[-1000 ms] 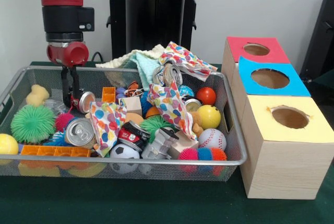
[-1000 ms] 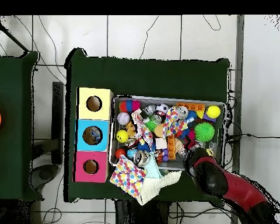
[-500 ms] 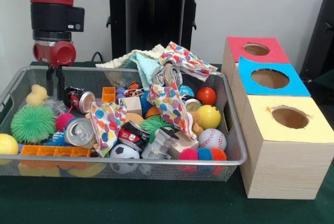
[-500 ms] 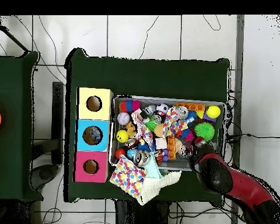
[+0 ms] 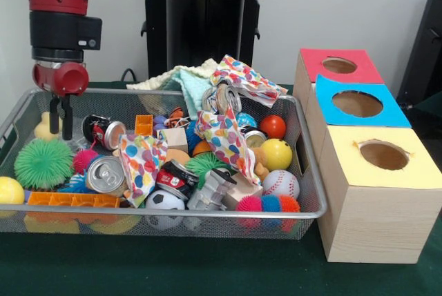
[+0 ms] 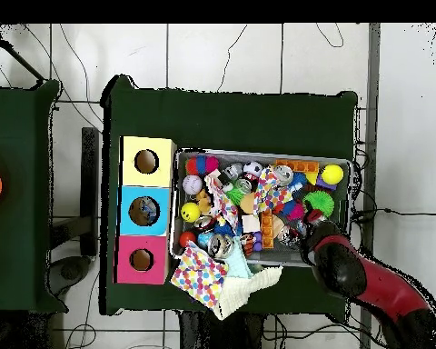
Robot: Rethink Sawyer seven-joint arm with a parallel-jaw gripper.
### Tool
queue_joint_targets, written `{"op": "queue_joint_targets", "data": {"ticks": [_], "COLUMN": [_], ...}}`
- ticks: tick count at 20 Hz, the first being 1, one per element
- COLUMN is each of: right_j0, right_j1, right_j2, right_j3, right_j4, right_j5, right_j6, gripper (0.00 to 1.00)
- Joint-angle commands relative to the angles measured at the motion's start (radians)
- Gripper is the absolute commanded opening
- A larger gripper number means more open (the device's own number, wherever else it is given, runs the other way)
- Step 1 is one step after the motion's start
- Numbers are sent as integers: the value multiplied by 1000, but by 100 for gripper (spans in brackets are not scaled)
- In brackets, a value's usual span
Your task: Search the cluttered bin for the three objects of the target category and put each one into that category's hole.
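The gripper (image 5: 60,127) hangs at the left end of the wire bin (image 5: 207,213) with its two black fingers (image 5: 68,118) set a narrow gap apart and nothing between them — the jaws hold nothing. Their tips sit low inside the bin, just in front of a pale yellow toy (image 5: 45,126) and above a green spiky ball (image 5: 43,162).

Just to the right of the gripper lies a dark soda can (image 5: 103,131) on its side, silver end facing forward. A second can (image 5: 106,174) lies further forward, beside a polka-dot cloth (image 5: 141,161), and a third crushed can (image 5: 177,179) rests near the bin's middle, next to a soccer ball (image 5: 164,202). A baseball (image 5: 281,184), a yellow ball (image 5: 277,154) and a red ball (image 5: 273,126) lie at the right end.

Beside the bin stand three boxes, each with a round hole on top: a yellow box (image 5: 387,192) nearest, a blue box (image 5: 359,106) behind it, a red box (image 5: 338,67) farthest. In the overhead view the red arm (image 6: 362,282) reaches over the bin's corner.
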Motion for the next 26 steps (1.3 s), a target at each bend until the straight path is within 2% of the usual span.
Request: {"op": "queue_joint_targets", "data": {"ticks": [1, 4, 11, 18, 26], "right_j0": [11, 4, -12, -26, -17], "right_j1": [40, 48, -43, -22, -37], "right_j2": [-14, -16, -12, 16, 2], "right_j3": [-88, -82, -12, -52, 3], "right_j4": [-23, -26, -10, -13, 2], "right_j5": [-38, -28, 25, 60, 45], "right_j6": [56, 52, 57, 28, 64], "gripper": [100, 100, 100, 100, 100]}}
